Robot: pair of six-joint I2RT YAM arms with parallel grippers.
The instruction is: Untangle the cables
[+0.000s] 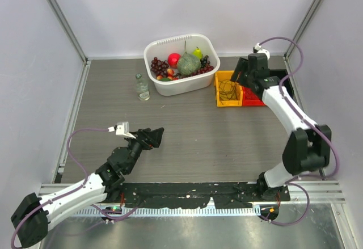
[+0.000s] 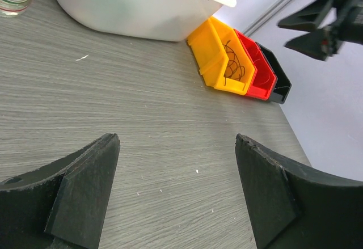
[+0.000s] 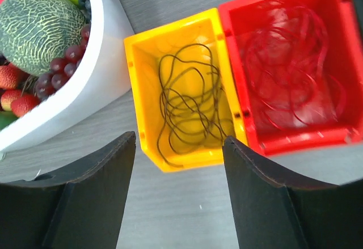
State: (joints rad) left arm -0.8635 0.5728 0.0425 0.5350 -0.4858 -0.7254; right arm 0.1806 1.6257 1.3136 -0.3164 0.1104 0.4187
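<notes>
- Inside the yellow bin [image 3: 136, 87] the black cables [image 3: 187, 113] are coiled; red cables [image 3: 289, 79] are seen in the red bin [image 3: 295, 141]
- right gripper [image 3: 180, 147], above the bins, and left gripper [image 2: 177, 144] are held apart, empty

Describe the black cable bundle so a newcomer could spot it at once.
Find the white fruit tub at the far side of the table. Directly to its right sits a yellow bin, and the black cables lie looped inside it. The red bin next door holds red cables instead.
</notes>
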